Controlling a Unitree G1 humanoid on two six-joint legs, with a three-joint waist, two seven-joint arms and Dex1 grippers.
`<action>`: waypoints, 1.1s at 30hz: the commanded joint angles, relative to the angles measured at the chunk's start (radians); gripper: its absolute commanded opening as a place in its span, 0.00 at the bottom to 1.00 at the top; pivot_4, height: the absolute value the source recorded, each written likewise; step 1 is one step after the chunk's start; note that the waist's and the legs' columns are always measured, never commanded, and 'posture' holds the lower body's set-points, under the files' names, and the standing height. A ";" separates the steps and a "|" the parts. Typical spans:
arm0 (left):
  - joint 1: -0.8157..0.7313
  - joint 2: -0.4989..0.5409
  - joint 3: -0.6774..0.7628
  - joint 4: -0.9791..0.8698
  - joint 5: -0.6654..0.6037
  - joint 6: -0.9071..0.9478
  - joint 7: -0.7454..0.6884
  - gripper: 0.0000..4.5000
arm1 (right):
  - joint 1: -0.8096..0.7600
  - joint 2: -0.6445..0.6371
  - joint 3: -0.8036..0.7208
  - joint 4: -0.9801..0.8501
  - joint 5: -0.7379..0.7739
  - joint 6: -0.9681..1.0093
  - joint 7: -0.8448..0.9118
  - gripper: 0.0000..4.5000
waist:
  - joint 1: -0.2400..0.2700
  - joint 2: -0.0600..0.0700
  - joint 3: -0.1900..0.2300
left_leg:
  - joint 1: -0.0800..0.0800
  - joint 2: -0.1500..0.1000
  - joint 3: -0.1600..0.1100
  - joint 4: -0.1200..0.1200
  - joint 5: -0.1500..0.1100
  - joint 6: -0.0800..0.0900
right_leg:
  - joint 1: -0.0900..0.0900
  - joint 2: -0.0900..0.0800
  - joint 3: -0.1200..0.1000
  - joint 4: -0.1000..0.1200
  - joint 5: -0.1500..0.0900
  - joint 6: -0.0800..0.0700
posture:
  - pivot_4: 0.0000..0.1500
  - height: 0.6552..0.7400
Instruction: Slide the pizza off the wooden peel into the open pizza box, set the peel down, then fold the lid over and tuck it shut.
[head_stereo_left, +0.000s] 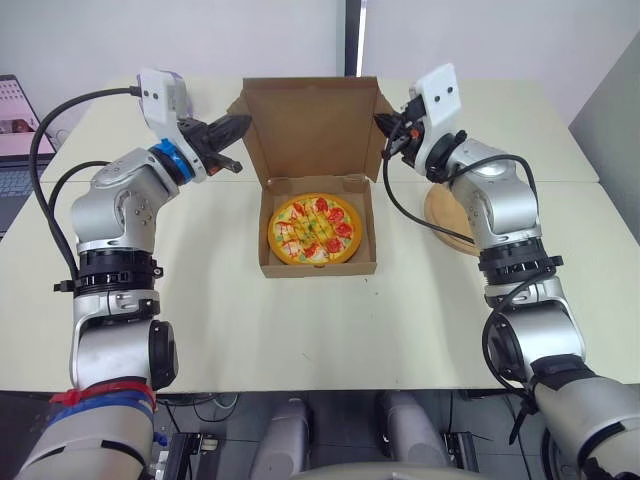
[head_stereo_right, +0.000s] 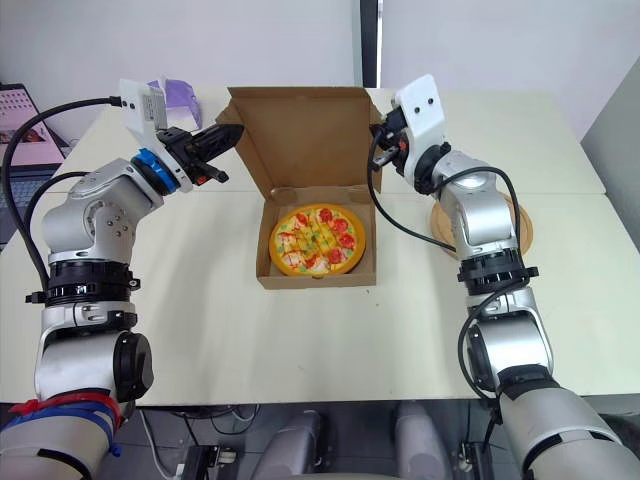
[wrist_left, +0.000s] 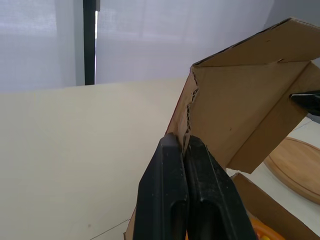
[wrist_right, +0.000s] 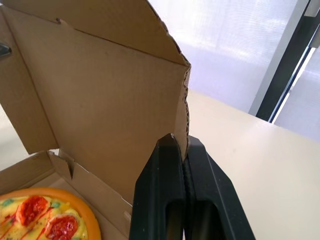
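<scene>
A square brown cardboard pizza box (head_stereo_left: 318, 268) sits on the smooth cream table (head_stereo_left: 200, 300). Inside it lies the round pizza (head_stereo_left: 315, 229), yellow with red bits and an orange crust. The box's lid (head_stereo_left: 312, 125) stands almost straight up at the back. It is flat and brown, with bumpy, wavy cut edges.

The left gripper (head_stereo_left: 240, 127) is at the lid's left side edge. Its two black fingers (wrist_left: 167, 190) are pressed together, with the thin card pinched between the tips. The right gripper (wrist_right: 181, 142) is at the lid's right side edge, squeezed tight on the card the same way.

The round, pale wooden peel (wrist_left: 295, 167) lies flat on the table to the right of the box, partly behind the right arm.
</scene>
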 joint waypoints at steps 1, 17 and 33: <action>0.009 -0.005 0.012 -0.120 -0.025 0.036 0.025 0.00 | -0.038 0.034 0.024 -0.114 0.014 0.055 -0.023 0.00 | 0.000 0.000 0.000 | 0.000 0.000 0.000 0.000 0.000 0.000 | 0.000 0.000 0.000 0.000 0.000 0.000 | 1.00 1.00; 0.314 -0.081 0.113 -0.550 -0.090 0.172 0.228 0.00 | 0.145 0.124 0.062 -0.422 0.036 0.280 -0.115 0.00 | 0.000 0.000 0.000 | 0.001 0.001 0.000 0.000 0.000 0.000 | -0.001 0.000 0.001 0.002 0.000 0.000 | 1.00 1.00; 0.545 -0.170 0.099 -0.773 -0.087 0.107 0.354 0.00 | 0.297 0.202 0.097 -0.620 0.060 0.407 -0.170 0.00 | -0.006 0.001 -0.001 | 0.004 0.001 0.001 0.000 0.000 0.000 | 0.001 0.001 0.001 0.001 0.001 -0.001 | 1.00 1.00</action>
